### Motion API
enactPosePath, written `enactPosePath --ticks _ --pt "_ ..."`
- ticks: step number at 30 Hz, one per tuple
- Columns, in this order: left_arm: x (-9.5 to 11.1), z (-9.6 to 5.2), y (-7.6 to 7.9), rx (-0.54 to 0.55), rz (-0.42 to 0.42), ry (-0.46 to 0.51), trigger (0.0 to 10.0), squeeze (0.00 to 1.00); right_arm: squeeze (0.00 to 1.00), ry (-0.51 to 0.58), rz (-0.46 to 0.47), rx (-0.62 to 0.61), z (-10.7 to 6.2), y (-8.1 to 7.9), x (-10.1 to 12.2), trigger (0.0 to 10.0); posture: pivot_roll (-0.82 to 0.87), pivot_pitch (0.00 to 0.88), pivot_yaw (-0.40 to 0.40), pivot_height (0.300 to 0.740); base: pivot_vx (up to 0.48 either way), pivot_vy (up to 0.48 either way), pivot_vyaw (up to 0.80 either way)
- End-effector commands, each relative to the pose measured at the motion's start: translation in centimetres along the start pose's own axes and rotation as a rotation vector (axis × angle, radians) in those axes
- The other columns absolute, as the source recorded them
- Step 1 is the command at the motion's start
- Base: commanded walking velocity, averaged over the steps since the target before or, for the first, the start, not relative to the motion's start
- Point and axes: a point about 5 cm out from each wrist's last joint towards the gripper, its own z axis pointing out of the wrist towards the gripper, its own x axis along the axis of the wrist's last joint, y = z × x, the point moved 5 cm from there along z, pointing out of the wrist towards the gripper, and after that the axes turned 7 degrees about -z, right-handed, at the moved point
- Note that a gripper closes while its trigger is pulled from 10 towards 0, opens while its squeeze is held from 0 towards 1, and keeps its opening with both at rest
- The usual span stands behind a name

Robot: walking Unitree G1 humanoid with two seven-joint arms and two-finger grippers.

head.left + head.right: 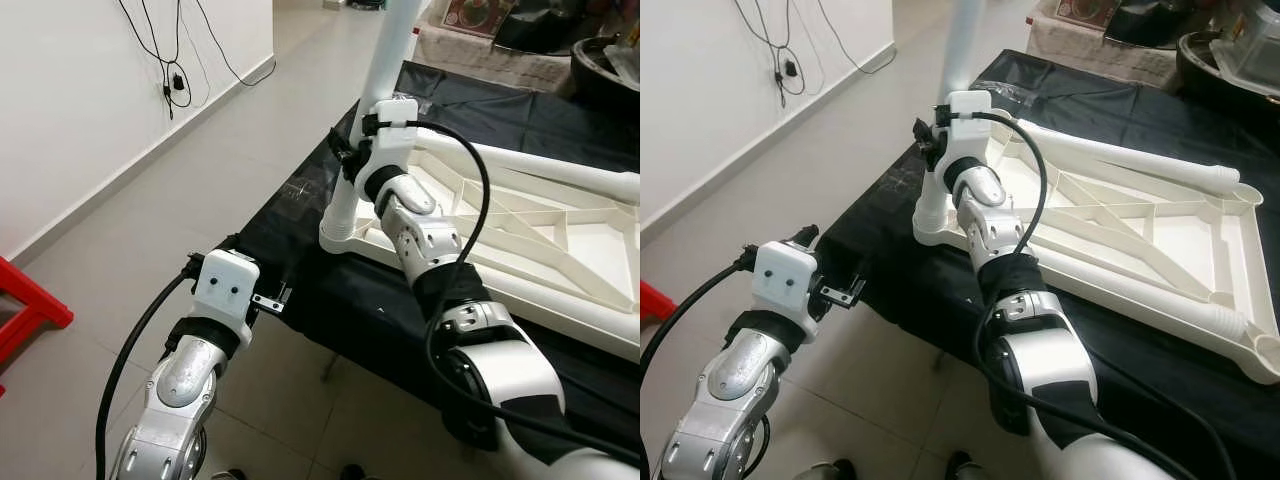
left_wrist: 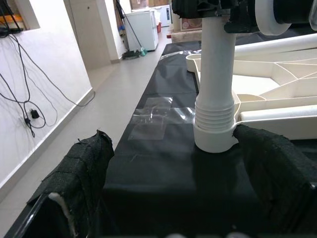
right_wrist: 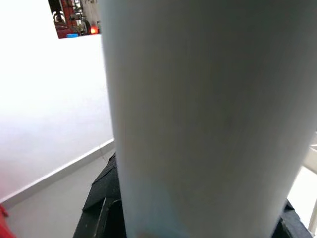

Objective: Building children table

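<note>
A white plastic children's tabletop (image 1: 1230, 225) lies upside down on a black-covered table (image 1: 300, 200). One white table leg (image 1: 388, 60) stands upright in the socket at its near-left corner (image 2: 214, 139). My right gripper (image 1: 348, 158) is shut on this leg a little above the socket, and the leg (image 3: 198, 114) fills the space between its fingers. Two more white legs (image 1: 1120, 155) lie flat on the tabletop. My left gripper (image 2: 181, 168) hovers open at the black table's near-left edge. It points at the leg's base and touches nothing.
A red stool (image 1: 25, 310) stands on the tiled floor at the left. Black cables (image 1: 170, 80) hang on the white wall. Cluttered furniture (image 1: 500, 30) sits behind the table. A white fridge (image 2: 141, 27) stands far back.
</note>
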Motion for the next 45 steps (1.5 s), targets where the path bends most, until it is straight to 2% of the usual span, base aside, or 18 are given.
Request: enactPosePath --ticks 1,7,12,14,17,22,27,28,33,34,36,37,38,39,41,43,45 --pt "-0.5 -0.1 0.2 -0.008 0.006 -0.016 10.0 0.0 0.0 -0.225 -0.014 -0.011 -1.4 -0.4 -6.8 10.0 0.08 0.24 -0.065 0.74 0.0 0.0 0.0" --pt "-0.5 -0.2 0.1 -0.007 0.005 -0.019 10.0 0.0 0.0 -0.226 -0.027 -0.031 -1.4 -0.6 -6.8 10.0 0.08 0.243 -0.064 0.74 0.0 0.0 0.0" --pt "-0.5 -0.3 0.1 -0.008 0.004 -0.021 10.0 0.0 0.0 -0.217 -0.038 -0.132 -1.4 -0.1 -6.5 10.0 0.08 0.248 -0.064 0.74 0.0 0.0 0.0" --pt "-0.5 -0.3 0.1 -0.008 0.004 -0.021 10.0 0.0 0.0 -0.217 -0.038 -0.132 -1.4 -0.1 -6.5 10.0 0.08 0.248 -0.064 0.74 0.0 0.0 0.0" --pt "-0.5 -0.3 0.1 -0.008 0.003 -0.02 10.0 0.0 0.0 -0.228 0.031 -0.261 -1.5 1.3 -6.5 10.0 0.08 0.251 -0.064 0.74 0.0 0.0 0.0" --pt "-0.5 -0.2 0.0 -0.006 0.003 -0.021 10.0 0.0 0.0 -0.216 0.045 -0.404 -2.0 2.8 -6.3 10.0 0.09 0.253 -0.066 0.74 0.0 0.0 0.0" --pt "-0.5 -0.2 0.0 -0.006 0.004 -0.021 10.0 0.0 0.0 -0.219 0.048 -0.429 -2.1 3.1 -6.4 10.0 0.09 0.253 -0.066 0.74 0.0 0.0 0.0" --pt "-0.5 -0.2 0.0 -0.006 0.004 -0.021 10.0 0.0 0.0 -0.203 0.031 -0.486 -2.4 3.5 -6.1 10.0 0.08 0.252 -0.065 0.74 0.0 0.0 0.0" --pt "-0.5 -0.2 0.0 -0.005 0.004 -0.021 10.0 0.0 0.0 -0.18 0.021 -0.537 -2.6 3.7 -5.6 10.0 0.09 0.253 -0.067 0.74 0.0 0.0 0.0" --pt "-0.5 -0.2 -0.1 -0.004 0.005 -0.021 10.0 0.0 0.0 -0.151 -0.006 -0.618 -2.9 4.0 -4.9 10.0 0.08 0.255 -0.067 0.74 0.0 0.0 0.0" --pt "-0.5 -0.2 -0.1 -0.004 0.005 -0.021 10.0 0.0 0.0 -0.151 -0.006 -0.618 -2.9 4.0 -4.9 10.0 0.08 0.255 -0.067 0.74 0.0 0.0 0.0" --pt "-0.5 -0.2 -0.1 -0.003 0.005 -0.02 10.0 0.0 0.0 -0.136 -0.026 -0.705 -3.3 4.1 -4.4 10.0 0.08 0.255 -0.067 0.74 0.0 0.0 0.0" --pt "-0.5 -0.2 -0.1 -0.003 0.005 -0.02 10.0 0.0 0.0 -0.136 -0.026 -0.705 -3.3 4.1 -4.4 10.0 0.08 0.255 -0.067 0.74 0.0 0.0 0.0" --pt "-0.5 -0.2 -0.1 -0.003 0.005 -0.021 10.0 0.0 0.0 -0.128 -0.045 -0.779 -3.8 4.2 -3.9 10.0 0.08 0.254 -0.068 0.74 0.0 0.0 0.0" --pt "-0.5 -0.2 -0.1 -0.003 0.005 -0.021 10.0 0.0 0.0 -0.128 -0.045 -0.779 -3.8 4.2 -3.9 10.0 0.08 0.254 -0.068 0.74 0.0 0.0 0.0" --pt "-0.5 -0.1 0.0 -0.003 0.004 -0.02 10.0 0.0 0.0 -0.122 -0.075 -0.909 -4.5 4.3 -3.1 10.0 0.08 0.255 -0.069 0.74 0.0 0.0 0.0" --pt "-0.6 -0.1 0.0 -0.003 0.004 -0.02 10.0 0.0 0.0 -0.122 -0.074 -0.942 -4.7 4.2 -3.0 10.0 0.08 0.253 -0.068 0.74 0.0 0.0 0.0"
